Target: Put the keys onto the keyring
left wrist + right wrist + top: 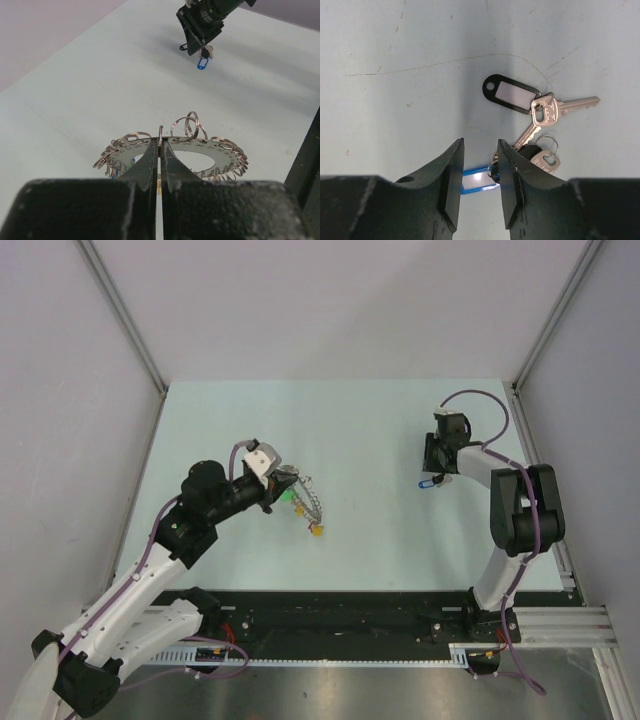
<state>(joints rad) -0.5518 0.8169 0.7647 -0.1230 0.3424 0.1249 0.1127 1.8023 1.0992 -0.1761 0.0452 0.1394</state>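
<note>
The keyring (227,151) is a flat silver ring strung with many small wire loops; green and yellow tags (316,530) hang under it. My left gripper (160,142) is shut on its upper rim and holds it above the table, left of centre (303,492). On the right lie the keys (547,111), silver, with a black tag (510,94) and a blue tag (480,181). My right gripper (480,150) hovers open just over them, the blue tag showing in the gap between its fingers. In the top view that gripper (435,478) stands beside the blue tag (428,483).
Pale walls and metal frame posts (120,310) close in the table on three sides. A black rail (340,615) carrying both arm bases runs along the near edge. The pale green tabletop (380,440) stretches between the two arms.
</note>
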